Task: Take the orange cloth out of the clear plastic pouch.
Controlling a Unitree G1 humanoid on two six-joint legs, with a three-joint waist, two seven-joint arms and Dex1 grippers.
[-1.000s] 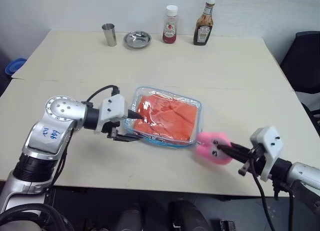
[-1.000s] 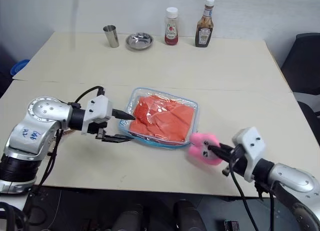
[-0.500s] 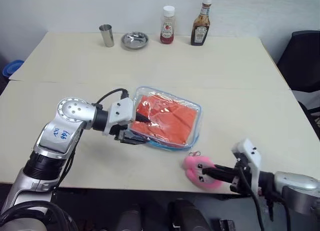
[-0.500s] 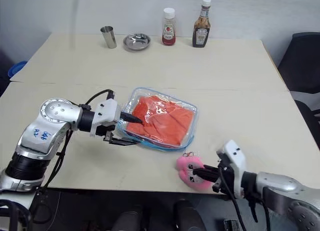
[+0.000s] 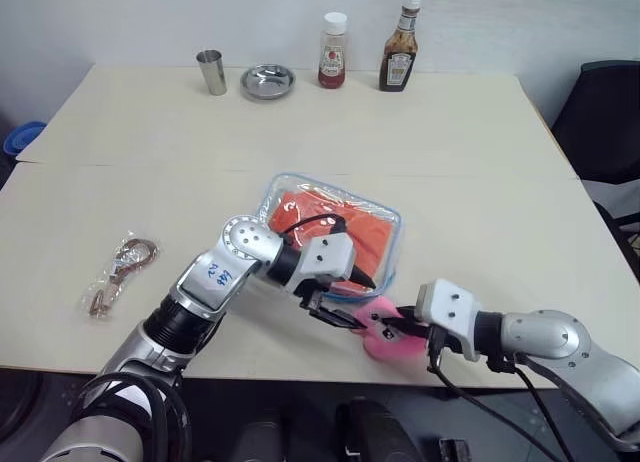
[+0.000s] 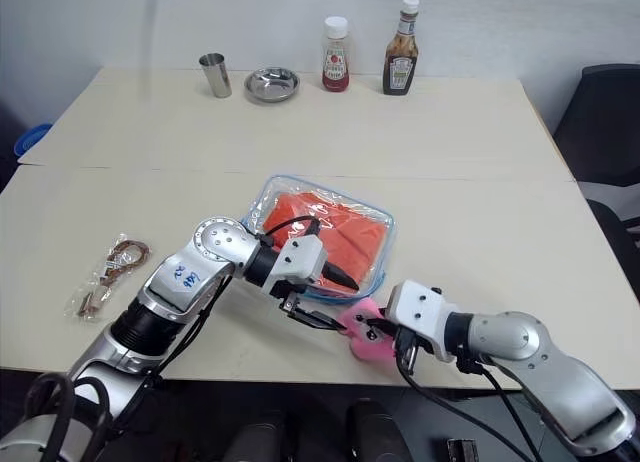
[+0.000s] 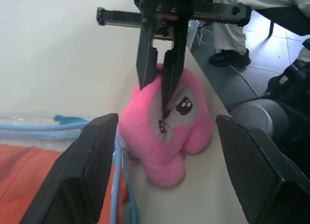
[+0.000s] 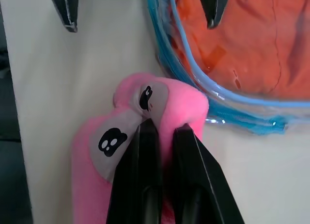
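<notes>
Two sauce bottles (image 5: pixel 365 50), steel cup (image 5: pixel 210 71), dish (image 5: pixel 267 80)

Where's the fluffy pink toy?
The pink toy sits at the table's near edge, right beside the pouch, pinched by the right gripper.

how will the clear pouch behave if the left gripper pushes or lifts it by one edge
The clear plastic pouch looks thin and glossy, so it would probably slide on the table rather than tip. Its wrinkled film suggests it would sag if lifted by one edge. Holding just the orange cloth, it is likely light; the left gripper stands open beside it.
</notes>
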